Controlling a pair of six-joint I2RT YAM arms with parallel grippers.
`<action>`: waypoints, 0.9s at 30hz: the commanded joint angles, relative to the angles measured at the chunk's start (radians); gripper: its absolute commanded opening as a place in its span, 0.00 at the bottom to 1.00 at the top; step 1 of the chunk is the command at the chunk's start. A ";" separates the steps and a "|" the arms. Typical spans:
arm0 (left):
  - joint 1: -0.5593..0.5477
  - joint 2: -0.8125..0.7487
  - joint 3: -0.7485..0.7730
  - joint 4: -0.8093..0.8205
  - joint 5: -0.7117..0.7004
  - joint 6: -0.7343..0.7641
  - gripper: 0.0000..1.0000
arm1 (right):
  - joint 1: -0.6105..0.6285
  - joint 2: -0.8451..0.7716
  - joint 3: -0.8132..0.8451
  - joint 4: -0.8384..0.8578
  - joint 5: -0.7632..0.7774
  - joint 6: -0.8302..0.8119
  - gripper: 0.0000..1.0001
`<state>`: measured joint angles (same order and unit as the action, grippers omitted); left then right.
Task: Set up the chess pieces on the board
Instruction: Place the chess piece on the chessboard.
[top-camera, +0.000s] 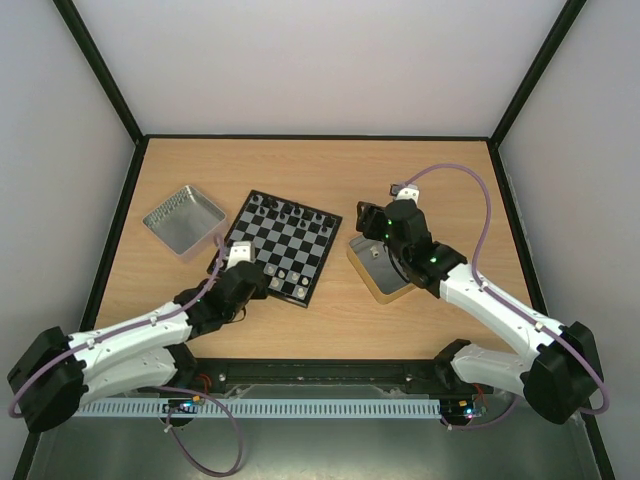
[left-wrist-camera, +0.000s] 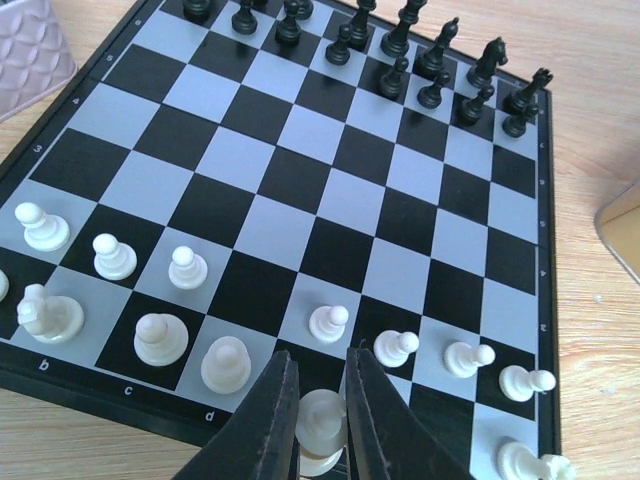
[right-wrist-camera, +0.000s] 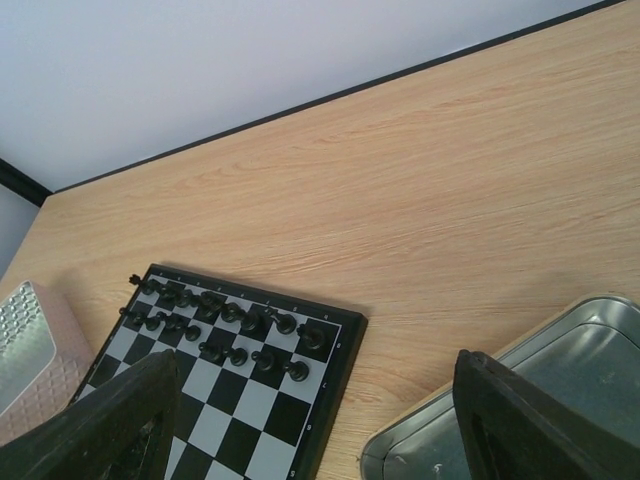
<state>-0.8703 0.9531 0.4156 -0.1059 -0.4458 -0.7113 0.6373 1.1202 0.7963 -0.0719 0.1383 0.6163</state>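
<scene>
— Seating a back-rank man, by the look of it. Pinched shut with the left gripper on a white piece, low over the near edge of the board, just right of the d-file neighbour.

— Down on its square already?

— Cannot tell: hidden behind the fingers. Looks lined up with the next file over, though.

— And on the other side?

— Holding nothing with the right gripper. Spread wide, hanging above the right tray, well apart from the board.

— Far along?

— Probably, yes. Counting black men crowded on the far two ranks and white pawns strung along the second rank with one gap. Behind them, white men at b, c and d, plus one near the right corner. Bare squares between that corner and the held piece.

— Next move, then?

— Easing down until seated flat. Opening only slightly, so as not to clip the d-file neighbour or the pawn ahead. Then lifting straight up before going for whatever remains.
</scene>
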 joint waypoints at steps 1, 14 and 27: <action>-0.002 0.050 -0.023 0.112 -0.040 -0.010 0.03 | 0.005 0.003 -0.012 0.017 0.027 0.014 0.74; 0.004 0.163 -0.052 0.211 -0.044 0.022 0.02 | 0.005 0.005 -0.014 0.011 0.034 0.014 0.74; 0.010 0.223 -0.076 0.270 -0.039 0.050 0.06 | 0.005 0.021 -0.009 0.012 0.026 0.013 0.74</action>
<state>-0.8688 1.1564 0.3538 0.1158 -0.4580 -0.6800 0.6373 1.1351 0.7933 -0.0708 0.1383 0.6182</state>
